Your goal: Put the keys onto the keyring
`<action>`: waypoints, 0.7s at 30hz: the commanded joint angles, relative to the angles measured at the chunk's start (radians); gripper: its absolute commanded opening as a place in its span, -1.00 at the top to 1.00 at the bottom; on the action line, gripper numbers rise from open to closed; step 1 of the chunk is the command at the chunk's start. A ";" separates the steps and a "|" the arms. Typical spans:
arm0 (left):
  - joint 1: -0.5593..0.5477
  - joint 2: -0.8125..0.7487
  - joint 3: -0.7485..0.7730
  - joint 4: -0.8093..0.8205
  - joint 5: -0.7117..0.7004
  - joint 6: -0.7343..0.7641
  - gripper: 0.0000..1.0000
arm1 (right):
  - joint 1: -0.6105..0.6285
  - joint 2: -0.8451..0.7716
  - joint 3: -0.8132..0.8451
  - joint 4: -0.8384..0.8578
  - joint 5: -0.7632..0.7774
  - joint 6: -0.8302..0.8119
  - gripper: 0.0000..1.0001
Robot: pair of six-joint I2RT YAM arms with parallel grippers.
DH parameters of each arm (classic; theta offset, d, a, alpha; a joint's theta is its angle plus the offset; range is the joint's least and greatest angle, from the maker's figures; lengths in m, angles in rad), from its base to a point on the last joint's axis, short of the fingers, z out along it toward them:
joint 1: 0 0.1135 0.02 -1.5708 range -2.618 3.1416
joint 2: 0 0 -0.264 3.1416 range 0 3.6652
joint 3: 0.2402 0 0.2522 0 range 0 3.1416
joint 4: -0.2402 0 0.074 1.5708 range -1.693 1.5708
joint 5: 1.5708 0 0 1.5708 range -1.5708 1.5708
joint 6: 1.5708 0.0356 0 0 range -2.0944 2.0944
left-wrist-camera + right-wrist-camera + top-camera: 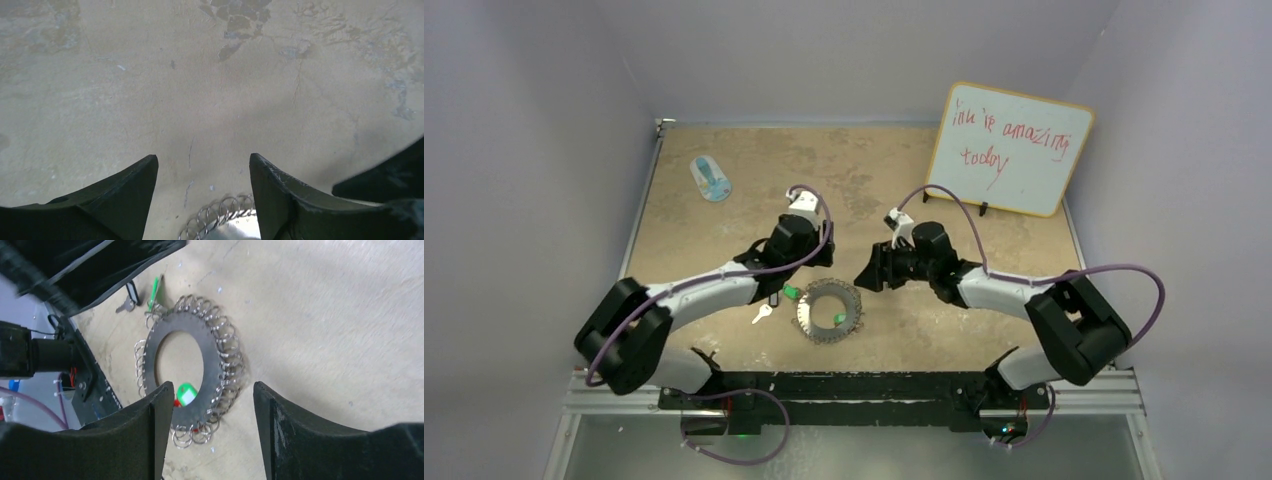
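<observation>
The keyring (212, 352) lies flat on the table (724, 230) between the arms. The left gripper (202, 167) hangs spread and empty by its rim. The right gripper (212, 390) gapes above it (nothing between the fingers). One green-tagged key (186, 395) shows in the ring's hole, and a second key (154, 290) lies just outside.

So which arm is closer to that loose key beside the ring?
Left. The left fingers hover just past the key; the right fingers are across the keyring from it.
</observation>
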 commanded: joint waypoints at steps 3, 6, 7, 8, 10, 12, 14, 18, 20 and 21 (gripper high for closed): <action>0.003 -0.277 -0.094 -0.303 -0.032 -0.154 -0.30 | -0.004 0.128 0.124 -0.043 -0.040 -0.089 -0.21; 0.003 -0.380 -0.153 -0.411 0.017 -0.265 -0.26 | -0.004 0.191 0.148 -0.020 -0.088 -0.093 -0.15; 0.003 -0.407 -0.189 -0.421 0.047 -0.299 -0.25 | -0.004 0.207 0.153 -0.014 -0.098 -0.095 -0.13; 0.003 -0.427 -0.214 -0.423 0.080 -0.331 -0.23 | -0.004 0.218 0.156 -0.007 -0.107 -0.095 -0.11; 0.003 -0.451 -0.271 -0.405 0.142 -0.385 -0.19 | -0.004 0.234 0.156 -0.004 -0.117 -0.099 -0.08; 0.002 -0.443 -0.320 -0.366 0.193 -0.420 -0.15 | -0.004 0.239 0.146 -0.001 -0.127 -0.099 -0.05; 0.002 -0.395 -0.354 -0.312 0.219 -0.441 -0.07 | -0.004 0.243 0.133 0.003 -0.138 -0.097 -0.01; 0.002 -0.252 -0.352 -0.123 0.271 -0.421 0.20 | -0.004 0.242 0.096 0.020 -0.163 -0.082 0.26; 0.003 -0.181 -0.308 -0.073 0.272 -0.388 0.36 | -0.004 0.232 0.068 0.034 -0.185 -0.066 0.56; 0.003 -0.148 -0.280 -0.064 0.269 -0.354 0.41 | -0.004 0.223 0.053 0.044 -0.191 -0.054 0.70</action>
